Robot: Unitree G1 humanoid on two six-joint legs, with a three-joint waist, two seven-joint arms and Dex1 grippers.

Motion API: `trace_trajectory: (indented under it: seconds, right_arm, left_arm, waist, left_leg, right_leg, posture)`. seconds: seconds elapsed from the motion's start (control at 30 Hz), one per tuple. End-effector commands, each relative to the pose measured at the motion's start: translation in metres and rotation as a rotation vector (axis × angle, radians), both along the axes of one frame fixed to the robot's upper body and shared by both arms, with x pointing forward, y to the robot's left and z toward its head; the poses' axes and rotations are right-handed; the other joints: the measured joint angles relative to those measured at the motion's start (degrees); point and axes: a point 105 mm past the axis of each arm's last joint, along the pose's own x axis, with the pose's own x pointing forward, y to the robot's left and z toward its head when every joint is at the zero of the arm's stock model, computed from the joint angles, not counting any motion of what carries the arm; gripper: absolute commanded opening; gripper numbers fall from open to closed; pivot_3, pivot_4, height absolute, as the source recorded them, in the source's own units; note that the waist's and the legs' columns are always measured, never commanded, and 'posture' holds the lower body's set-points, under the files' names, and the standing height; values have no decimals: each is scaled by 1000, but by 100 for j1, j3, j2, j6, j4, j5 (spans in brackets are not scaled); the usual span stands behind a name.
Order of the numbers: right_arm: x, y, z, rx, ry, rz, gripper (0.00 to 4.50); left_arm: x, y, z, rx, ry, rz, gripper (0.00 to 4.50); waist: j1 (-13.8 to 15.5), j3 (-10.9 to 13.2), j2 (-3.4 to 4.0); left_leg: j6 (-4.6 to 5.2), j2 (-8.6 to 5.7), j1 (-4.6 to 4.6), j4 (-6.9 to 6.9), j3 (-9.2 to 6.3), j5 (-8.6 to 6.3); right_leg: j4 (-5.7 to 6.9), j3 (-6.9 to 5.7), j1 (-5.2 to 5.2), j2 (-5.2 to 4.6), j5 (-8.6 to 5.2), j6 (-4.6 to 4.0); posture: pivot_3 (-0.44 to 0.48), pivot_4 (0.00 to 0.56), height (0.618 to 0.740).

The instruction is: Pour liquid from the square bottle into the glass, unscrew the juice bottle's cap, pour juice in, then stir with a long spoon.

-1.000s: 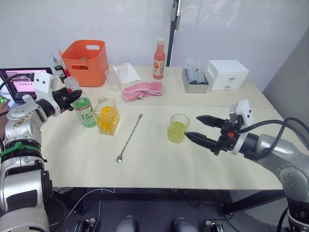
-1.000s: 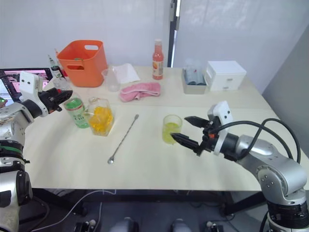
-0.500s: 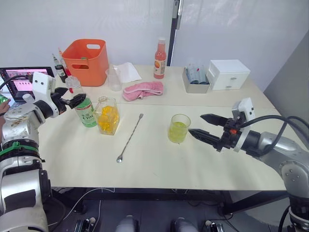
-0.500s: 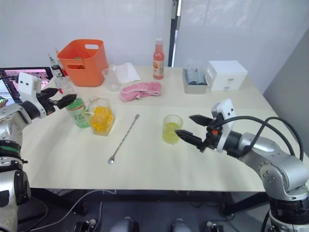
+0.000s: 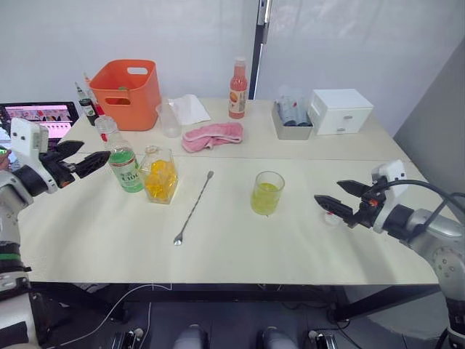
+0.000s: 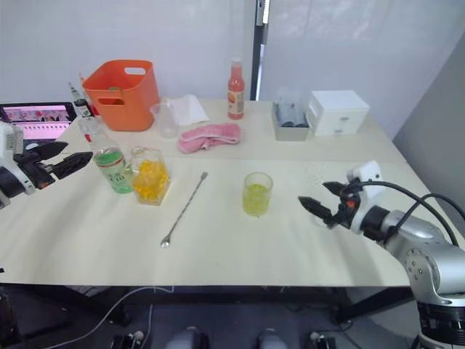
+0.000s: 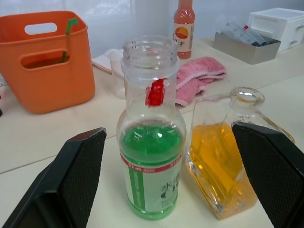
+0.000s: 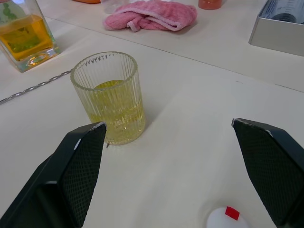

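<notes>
Both end effectors, left (image 5: 81,158) and right (image 5: 343,198), are open and empty; the long spoon (image 5: 193,209) lies ready for stirring the glass (image 5: 267,193).

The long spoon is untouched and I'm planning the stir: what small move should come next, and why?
Probably bring the open right end effector across toward the long spoon. The glass already holds yellow liquid, the juice bottle stands uncapped, the cap lies on the table, and both end effectors hold nothing, the left end effector beside the bottle.
</notes>
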Motion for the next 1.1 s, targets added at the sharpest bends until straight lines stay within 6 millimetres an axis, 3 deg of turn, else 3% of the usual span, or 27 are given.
trace_trajectory:
  seconds: [0.03, 0.1, 0.23, 0.4, 0.57, 0.67, 0.97, 1.1]
  right_arm:
    - [-5, -16, 12, -32, -72, -44, 4500]
    - [-8, -20, 10, -28, -77, -55, 4500]
    - [-23, -32, -4, -3, -70, -68, 4500]
    - [-40, -62, -14, -8, -65, -144, 4500]
    - [-61, -94, -28, -28, -18, -240, 4500]
    - [-66, -100, -31, -25, -26, -268, 4500]
    - [-66, -94, -33, -1, -37, -279, 4500]
    - [-58, -79, -30, 18, -61, -242, 4500]
  left_arm:
    - [-20, 13, 17, -8, -52, 16, 4477]
    - [-31, 18, 8, -29, -39, 18, 4477]
    - [-54, 18, -35, -9, 64, -21, 4477]
    - [-70, 34, -53, 37, 94, 57, 4477]
    - [-80, 42, -54, 31, 94, 93, 4477]
    - [-80, 43, -54, 44, 104, 85, 4477]
    - [-80, 39, -49, 59, 101, 61, 4477]
    - [-82, 39, -47, 49, 105, 66, 4477]
  waist:
    - [-3, 0, 0]
    - [-7, 0, 0]
    - [-14, -2, 3]
    - [23, -3, 1]
    - [37, -3, 2]
    - [26, -4, 3]
    - [-18, -6, 6]
    - [-22, -6, 6]
  left_leg:
    - [0, 1, 0, 0, 0, 0]
    - [0, 1, 1, -3, 2, 0]
    - [0, 6, 10, -13, 5, 0]
    - [-1, 8, 14, -11, 8, 0]
    - [-1, 9, 32, -19, 16, 0]
    - [-2, 12, 42, -20, 27, 0]
    - [-2, 20, 46, -26, 39, -1]
    - [-3, 20, 46, -26, 38, -1]
  right_leg:
    - [-2, 0, 0, 0, 0, 0]
    - [-3, 1, -1, -2, 0, 0]
    - [-7, 3, 3, -6, -1, -1]
    - [-7, 2, 7, -8, -1, -4]
    - [-9, 6, 16, -12, -2, -7]
    - [-9, 10, 17, -11, -3, -9]
    - [-8, 13, 13, -9, -7, -15]
    - [-8, 12, 14, -9, -7, -15]
  posture:
    - [0, 150, 715]
    - [0, 150, 715]
    - [0, 150, 715]
    - [0, 150, 715]
    - [0, 150, 715]
    - [0, 150, 715]
    - [0, 150, 715]
    - [0, 150, 715]
